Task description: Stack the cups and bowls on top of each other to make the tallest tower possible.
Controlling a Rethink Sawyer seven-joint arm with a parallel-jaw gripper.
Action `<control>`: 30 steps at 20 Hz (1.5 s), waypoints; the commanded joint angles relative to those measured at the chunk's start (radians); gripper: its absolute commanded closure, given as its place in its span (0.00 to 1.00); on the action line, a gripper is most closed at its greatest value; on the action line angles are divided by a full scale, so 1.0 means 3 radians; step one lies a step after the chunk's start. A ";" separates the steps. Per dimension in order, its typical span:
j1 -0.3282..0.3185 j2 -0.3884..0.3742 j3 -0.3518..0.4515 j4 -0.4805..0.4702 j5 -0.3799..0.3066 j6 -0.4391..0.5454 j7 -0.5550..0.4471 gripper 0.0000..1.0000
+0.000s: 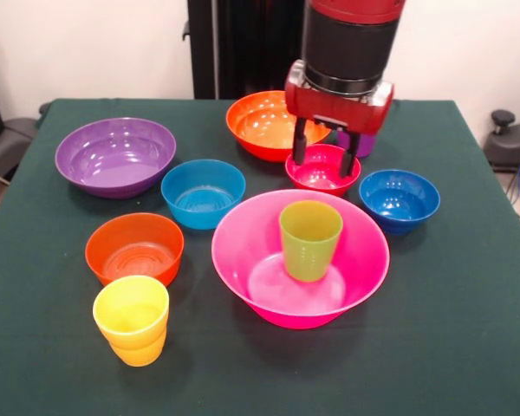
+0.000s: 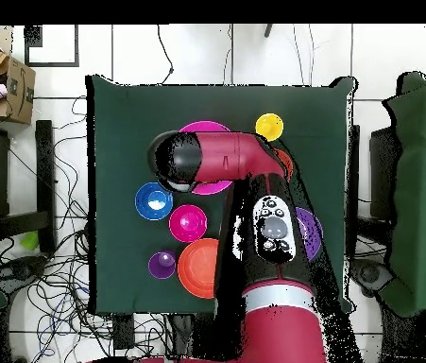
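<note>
The big pink bowl (image 1: 243, 282) stands at the front centre with the lime green cup (image 1: 310, 239) upright inside it. My gripper (image 1: 326, 158) hangs open and empty high above the back edge of the big pink bowl, in front of the red bowl (image 1: 322, 173). The purple cup (image 1: 366, 144) is mostly hidden behind the gripper. The big orange bowl (image 1: 262, 123), dark blue bowl (image 1: 399, 199), light blue bowl (image 1: 203, 192), big purple bowl (image 1: 114, 156), small orange bowl (image 1: 134, 249) and yellow cup (image 1: 132, 319) stand apart on the table. Nothing else is stacked.
The green table (image 1: 468, 329) has bare cloth at the front right. In the overhead view the arm (image 2: 254, 189) covers the gripper, the lime cup and the light blue bowl; the pink bowl (image 2: 207, 129), yellow cup (image 2: 269, 126), red bowl (image 2: 188, 223) and purple cup (image 2: 161, 265) show.
</note>
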 commanded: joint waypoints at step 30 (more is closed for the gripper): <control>0.0059 0.0724 0.0308 -0.0675 -0.0031 -0.0223 -0.0214 0.00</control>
